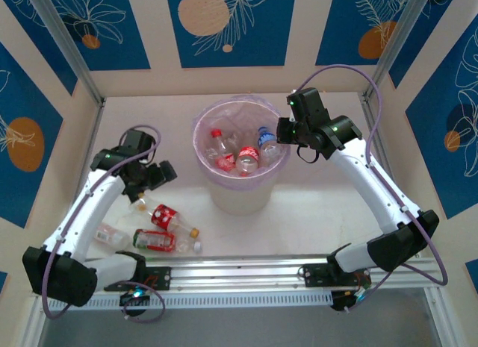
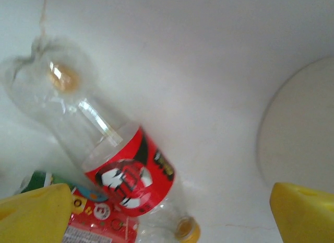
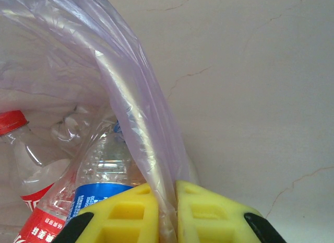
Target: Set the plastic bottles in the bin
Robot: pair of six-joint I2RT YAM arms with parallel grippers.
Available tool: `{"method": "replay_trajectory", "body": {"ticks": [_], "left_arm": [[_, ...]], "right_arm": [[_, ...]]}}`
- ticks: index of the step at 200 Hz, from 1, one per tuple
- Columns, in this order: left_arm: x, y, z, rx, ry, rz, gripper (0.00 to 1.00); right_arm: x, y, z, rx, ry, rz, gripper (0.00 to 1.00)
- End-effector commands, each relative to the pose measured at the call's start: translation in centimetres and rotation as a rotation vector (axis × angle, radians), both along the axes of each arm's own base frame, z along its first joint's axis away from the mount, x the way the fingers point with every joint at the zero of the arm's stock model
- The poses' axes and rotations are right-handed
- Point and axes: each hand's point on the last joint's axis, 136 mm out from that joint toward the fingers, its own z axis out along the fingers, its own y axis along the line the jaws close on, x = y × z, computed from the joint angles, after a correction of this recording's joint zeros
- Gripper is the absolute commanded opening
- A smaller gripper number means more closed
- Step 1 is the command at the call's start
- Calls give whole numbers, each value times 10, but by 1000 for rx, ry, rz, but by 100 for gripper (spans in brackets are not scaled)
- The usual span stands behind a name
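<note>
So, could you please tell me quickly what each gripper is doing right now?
Left gripper: open, over a red-labelled bottle.
Right gripper: shut on the bin's bag liner.

White arm links (image 1: 89,205), black joints (image 1: 56,274), lilac cables (image 1: 336,67), yellow claw pads (image 3: 125,217)

My right gripper (image 3: 167,204) pinches the purple bin liner (image 3: 136,104); inside I see a blue-labelled bottle (image 3: 102,193) beside a red-capped bottle (image 3: 23,154).

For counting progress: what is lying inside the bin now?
Inside the bin: several plastic bottles, red-labelled ones and one blue-labelled bottle. Whatever lies beneath them is covered. The right hand pinches its liner.
</note>
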Motion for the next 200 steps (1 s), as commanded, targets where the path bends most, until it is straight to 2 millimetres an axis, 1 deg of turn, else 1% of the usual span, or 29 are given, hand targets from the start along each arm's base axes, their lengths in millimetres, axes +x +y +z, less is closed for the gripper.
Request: {"method": "replay_trajectory", "body": {"ticks": [1, 30, 39, 61, 86, 131, 157, 173, 200], "left_arm": [[-5, 1, -13, -47, 2, 92, 94], [-13, -4, -42, -92, 54, 150, 92], [-16, -2, -52, -85, 71, 164, 92], [-18, 3, -67, -62, 82, 187, 88], [-17, -2, -81, -86, 107, 208, 88], [-18, -2, -102, -86, 146, 245, 88], [-15, 0, -107, -73, 141, 264, 90], [-12, -2, -111, -81, 142, 266, 91], [-10, -6, -124, -98, 154, 276, 94]], "right_arm": [[4, 11, -4, 23, 11, 39, 14], [3, 9, -5, 22, 15, 32, 14], [2, 9, -6, 23, 18, 30, 14], [2, 9, -8, 27, 20, 29, 14], [1, 9, -9, 24, 25, 30, 14], [2, 10, -9, 26, 22, 29, 15], [3, 10, -12, 21, 30, 28, 14], [3, 10, -13, 20, 32, 27, 14], [4, 11, -15, 24, 36, 25, 14]]}}
